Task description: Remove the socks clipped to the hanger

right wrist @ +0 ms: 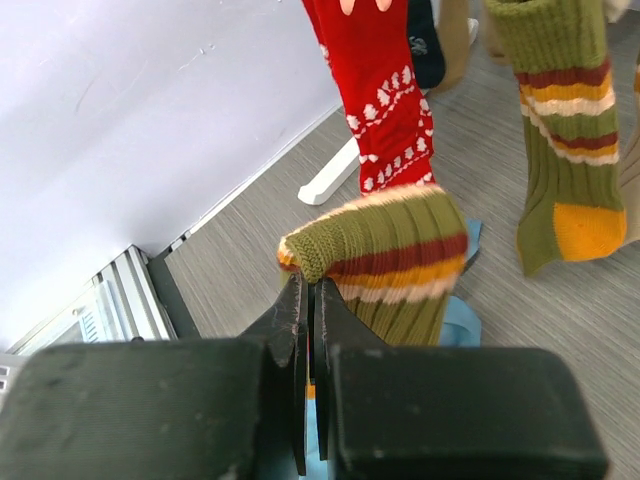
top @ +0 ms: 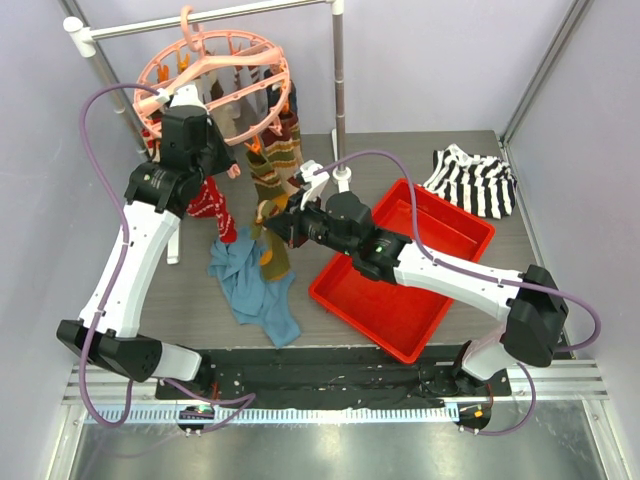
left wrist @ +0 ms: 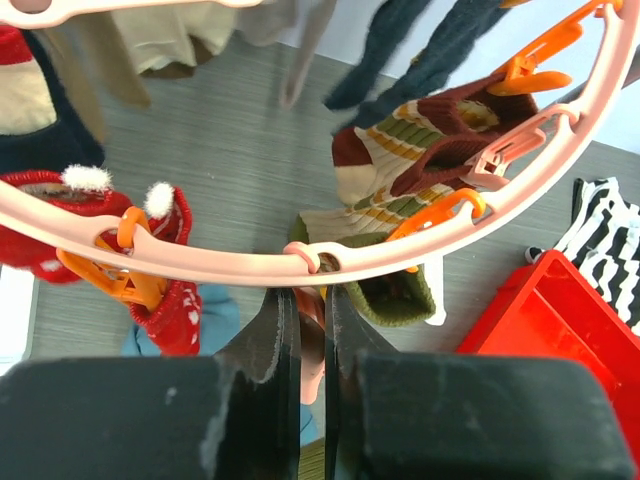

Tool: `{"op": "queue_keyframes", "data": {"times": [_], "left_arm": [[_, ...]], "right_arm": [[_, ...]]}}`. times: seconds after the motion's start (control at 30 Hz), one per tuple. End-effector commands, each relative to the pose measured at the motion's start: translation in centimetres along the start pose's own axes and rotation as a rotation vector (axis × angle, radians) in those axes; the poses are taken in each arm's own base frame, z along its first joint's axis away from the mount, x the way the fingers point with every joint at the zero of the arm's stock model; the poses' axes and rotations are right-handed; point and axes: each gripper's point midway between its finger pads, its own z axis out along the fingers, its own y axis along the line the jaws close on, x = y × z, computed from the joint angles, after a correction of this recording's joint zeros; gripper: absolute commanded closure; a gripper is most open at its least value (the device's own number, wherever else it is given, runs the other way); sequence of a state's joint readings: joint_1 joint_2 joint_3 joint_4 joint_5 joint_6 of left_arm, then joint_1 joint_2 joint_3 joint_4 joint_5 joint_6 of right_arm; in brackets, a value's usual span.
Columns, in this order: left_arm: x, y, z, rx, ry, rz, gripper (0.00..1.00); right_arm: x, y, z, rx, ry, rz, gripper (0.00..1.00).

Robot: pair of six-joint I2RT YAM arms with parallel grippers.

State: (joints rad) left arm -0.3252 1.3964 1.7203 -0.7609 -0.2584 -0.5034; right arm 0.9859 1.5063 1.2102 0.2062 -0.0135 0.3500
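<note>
With my left pincer (left wrist: pixel 310 300) pinched shut on the pink clip (left wrist: pixel 312 345) just under the hanger (left wrist: pixel 230 262), and my right pincer (right wrist: pixel 310 292) clamped on the olive striped sock (right wrist: pixel 400 260) (ribbed edge at its tips), that sock is already free of the hanger.

Bright even light, soft shadows, close foreground perhaps blurred
</note>
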Motion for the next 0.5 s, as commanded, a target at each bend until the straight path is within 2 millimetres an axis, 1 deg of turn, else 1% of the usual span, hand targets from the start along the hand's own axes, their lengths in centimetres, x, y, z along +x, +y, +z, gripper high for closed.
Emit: {"op": "queue_keyframes", "data": {"times": [0.0, 0.03, 0.07, 0.13, 0.17, 0.2, 0.23, 0.27, 0.3, 0.37, 0.4, 0.47], "left_arm": [[-0.7, -0.8, 0.0, 0.037, -0.017, 0.022, 1.00], [-0.7, -1.0, 0.0, 0.048, -0.018, 0.022, 1.00], [-0.7, -1.2, 0.0, 0.063, -0.017, 0.025, 1.00], [-0.7, -1.9, -0.3, 0.107, -0.014, 0.024, 1.00], [-0.6, -2.1, -0.5, 0.120, -0.013, 0.026, 1.00], [-0.3, -2.5, -0.5, 0.142, -0.002, 0.028, 1.00], [-0.3, -2.6, -0.6, 0.152, -0.002, 0.031, 1.00], [-0.4, -2.7, -0.9, 0.164, -0.010, 0.030, 1.00], [-0.4, -2.8, -1.1, 0.170, -0.009, 0.035, 1.00], [-0.3, -2.9, -1.4, 0.185, -0.009, 0.037, 1.00], [0.0, -2.8, -1.4, 0.184, -0.003, 0.040, 1.00], [0.1, -2.8, -1.5, 0.190, -0.004, 0.040, 1.00]], "right_arm": [[-3.1, 1.4, -0.2, -0.026, -0.073, 0.000, 0.99], [-2.9, 1.3, -0.3, -0.021, -0.060, 0.003, 0.99], [-3.1, 0.2, -0.4, 0.044, -0.073, 0.008, 0.99], [-3.1, -1.1, -1.3, 0.119, -0.064, 0.018, 0.99], [-4.2, -1.8, -2.3, 0.179, -0.096, 0.035, 0.99], [-3.4, -3.0, -3.0, 0.245, -0.059, 0.034, 0.99], [-3.3, -3.9, -3.9, 0.304, -0.046, 0.040, 0.99], [-4.3, -5.9, -5.1, 0.437, -0.085, 0.069, 0.99], [-3.9, -7.1, -6.7, 0.508, -0.047, 0.061, 0.99], [-4.3, -8.4, -8.6, 0.593, -0.047, 0.047, 0.99], [-5.0, -9.3, -10.6, 0.665, -0.058, 0.035, 0.99], [-6.2, -9.8, -12.4, 0.712, -0.079, 0.024, 0.99]]}}
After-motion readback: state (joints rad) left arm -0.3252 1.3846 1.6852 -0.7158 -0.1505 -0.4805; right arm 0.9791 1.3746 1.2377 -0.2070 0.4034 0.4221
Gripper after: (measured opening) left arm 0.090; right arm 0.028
